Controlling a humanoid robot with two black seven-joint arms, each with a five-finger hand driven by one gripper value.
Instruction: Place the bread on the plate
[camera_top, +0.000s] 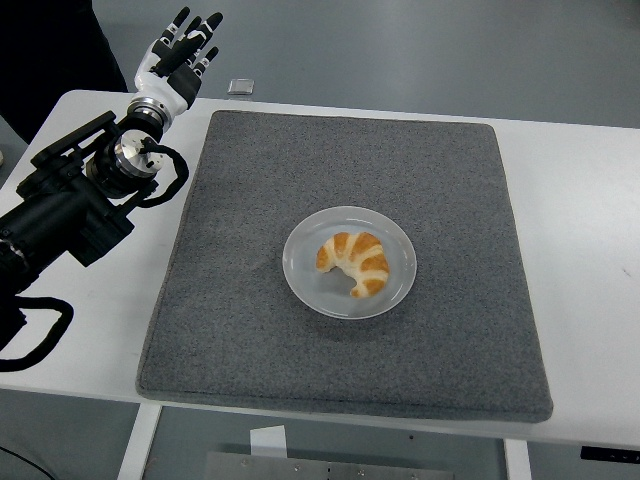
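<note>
Bread, a croissant, lies on the plate, approx centre, curved side toward plate's far-right rim. Plate sits mid grey mat, which covers most of the white desk. Left hand well away from plate, up at far-left, past mat's far-left corner by desk's far edge, fingers apart, holding nothing; small silver obj just beyond mat's far edge, also far-left of plate.

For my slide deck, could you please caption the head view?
Croissant resting on the light grey plate mid-mat, left hand open and raised at the table's far-left corner.
</note>
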